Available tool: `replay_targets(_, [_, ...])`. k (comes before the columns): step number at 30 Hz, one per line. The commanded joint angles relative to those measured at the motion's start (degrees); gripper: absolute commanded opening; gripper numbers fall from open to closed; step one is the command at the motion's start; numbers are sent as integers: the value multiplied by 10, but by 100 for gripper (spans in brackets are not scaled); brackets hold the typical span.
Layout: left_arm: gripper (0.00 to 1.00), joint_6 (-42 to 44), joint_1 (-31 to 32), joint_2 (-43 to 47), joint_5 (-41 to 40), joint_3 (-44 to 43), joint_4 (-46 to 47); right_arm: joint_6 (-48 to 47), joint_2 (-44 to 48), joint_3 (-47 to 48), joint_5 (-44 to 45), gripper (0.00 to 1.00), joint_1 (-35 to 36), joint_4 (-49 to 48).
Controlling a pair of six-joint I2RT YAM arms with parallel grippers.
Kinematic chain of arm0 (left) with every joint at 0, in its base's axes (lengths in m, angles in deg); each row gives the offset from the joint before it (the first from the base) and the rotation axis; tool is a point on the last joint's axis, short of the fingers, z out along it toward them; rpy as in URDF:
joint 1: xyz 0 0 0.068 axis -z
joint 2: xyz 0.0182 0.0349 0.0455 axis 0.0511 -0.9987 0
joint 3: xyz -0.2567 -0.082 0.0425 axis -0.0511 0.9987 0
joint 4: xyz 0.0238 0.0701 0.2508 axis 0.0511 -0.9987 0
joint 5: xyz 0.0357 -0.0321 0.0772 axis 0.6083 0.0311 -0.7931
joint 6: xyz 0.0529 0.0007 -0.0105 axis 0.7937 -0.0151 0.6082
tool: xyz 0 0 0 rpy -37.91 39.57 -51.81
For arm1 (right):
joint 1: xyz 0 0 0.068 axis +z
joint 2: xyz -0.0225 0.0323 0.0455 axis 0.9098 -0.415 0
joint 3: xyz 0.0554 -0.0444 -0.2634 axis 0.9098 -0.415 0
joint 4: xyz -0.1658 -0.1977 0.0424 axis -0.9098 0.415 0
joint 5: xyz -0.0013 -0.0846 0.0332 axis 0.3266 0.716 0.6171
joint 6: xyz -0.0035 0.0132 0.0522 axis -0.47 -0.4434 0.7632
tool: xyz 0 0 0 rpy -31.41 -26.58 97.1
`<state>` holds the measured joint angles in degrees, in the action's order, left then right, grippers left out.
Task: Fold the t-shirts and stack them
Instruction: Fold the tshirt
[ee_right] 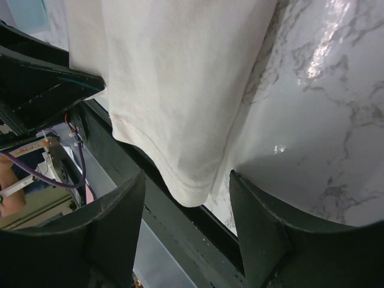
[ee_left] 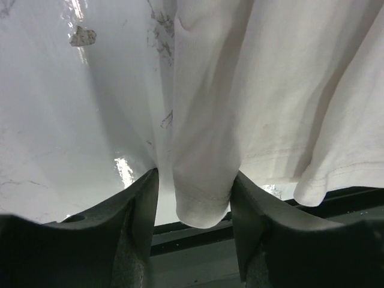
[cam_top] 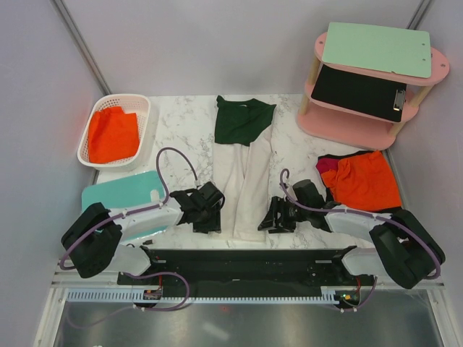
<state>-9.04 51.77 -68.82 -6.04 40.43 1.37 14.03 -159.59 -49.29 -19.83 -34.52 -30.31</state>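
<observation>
A cream-white t-shirt (cam_top: 246, 189) lies folded into a long strip down the middle of the marble table. Its upper part, at the far end, is dark green. My left gripper (cam_top: 215, 211) is at the strip's near left corner. In the left wrist view the left gripper (ee_left: 194, 174) is open with the hem corner (ee_left: 201, 207) between its fingers, the right finger touching cloth. My right gripper (cam_top: 275, 215) is at the near right corner. There the right gripper (ee_right: 187, 174) stands open around the other hem corner (ee_right: 189, 189), with gaps on both sides.
A white basket (cam_top: 87, 148) holding orange cloth sits far left, and a teal board (cam_top: 123, 191) lies under the left arm. A pink two-tier shelf (cam_top: 362, 124) with clipboards stands far right. An orange cloth (cam_top: 365, 181) lies beside the right arm. A black rail (cam_top: 246, 260) runs along the near edge.
</observation>
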Motion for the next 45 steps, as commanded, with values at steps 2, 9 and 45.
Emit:
replay_targets(2, [48,-32,0,1,41,6,51,9,-53,-3,12,65,19,3])
replay_targets(9, [19,-30,0,-14,50,1,56,9,-106,39,3,47,53,38])
replay_targets(45, [2,119,-150,-155,26,-339,-32,-168,-134,340,275,0,17,105])
